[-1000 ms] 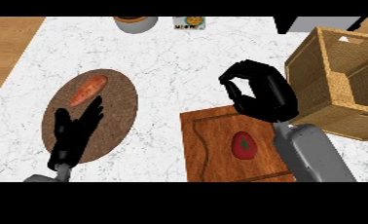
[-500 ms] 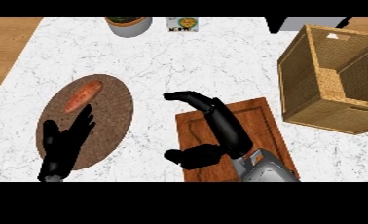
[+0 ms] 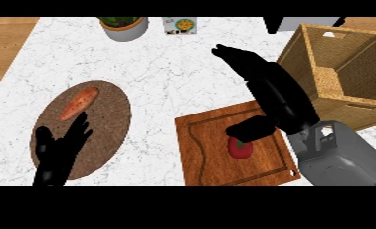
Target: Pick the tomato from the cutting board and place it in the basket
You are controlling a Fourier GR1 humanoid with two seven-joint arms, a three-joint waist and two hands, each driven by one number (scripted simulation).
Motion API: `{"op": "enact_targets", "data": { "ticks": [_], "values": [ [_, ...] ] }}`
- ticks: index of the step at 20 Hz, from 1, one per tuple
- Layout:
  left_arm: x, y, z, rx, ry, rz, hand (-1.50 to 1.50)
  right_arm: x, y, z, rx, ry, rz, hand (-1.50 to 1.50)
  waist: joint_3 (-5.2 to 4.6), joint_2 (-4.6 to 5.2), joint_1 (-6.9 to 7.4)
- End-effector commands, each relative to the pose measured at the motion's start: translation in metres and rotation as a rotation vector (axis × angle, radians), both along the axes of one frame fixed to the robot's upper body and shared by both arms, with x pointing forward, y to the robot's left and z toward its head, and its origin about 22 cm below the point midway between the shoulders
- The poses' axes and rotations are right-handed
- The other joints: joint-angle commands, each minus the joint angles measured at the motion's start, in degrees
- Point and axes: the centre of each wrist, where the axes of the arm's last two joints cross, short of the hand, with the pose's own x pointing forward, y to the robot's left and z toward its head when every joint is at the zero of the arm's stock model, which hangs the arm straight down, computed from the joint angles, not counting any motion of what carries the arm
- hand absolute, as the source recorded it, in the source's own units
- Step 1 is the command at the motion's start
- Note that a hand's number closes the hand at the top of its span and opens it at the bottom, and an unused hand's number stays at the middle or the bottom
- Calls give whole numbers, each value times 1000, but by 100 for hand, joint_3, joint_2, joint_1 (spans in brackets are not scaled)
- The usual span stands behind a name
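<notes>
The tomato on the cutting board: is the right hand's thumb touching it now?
Cannot tell. In the head view the right hand is open above the cutting board; its thumb overlaps the tomato from above, so neither contact nor a gap shows.

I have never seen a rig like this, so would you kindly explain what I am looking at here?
This is a view from a humanoid robot's head, looking steeply down at a marble counter. The black shapes are its hands on grey forearms. The right hand is open above a wooden cutting board, its thumb just over a red tomato that it does not yet hold. The left hand rests open over a round brown mat carrying an orange vegetable. At right stands a wooden basket; at the back, a potted plant and a small box.
</notes>
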Motion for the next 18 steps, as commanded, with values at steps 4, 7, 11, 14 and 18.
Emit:
{"op": "enact_targets", "data": {
  "ticks": [4,7,11,14,18],
  "values": [
    [-21,-1,-17,-16,111,9,0,-26,-20,80,-330,99,-13,-150,-30,63,37],
    [-16,-7,-17,-4,87,15,0,-31,-33,94,-441,225,25,-150,-28,84,3],
    [-19,-1,-17,-21,98,18,0,-42,-52,120,-516,304,19,-150,-19,102,25],
    [-15,5,-20,-5,81,12,0,-53,-57,136,-537,305,10,-150,-18,119,69],
    [-14,4,-23,1,89,-5,0,-58,-59,140,-521,345,13,-150,-17,136,135]
  ]
}}
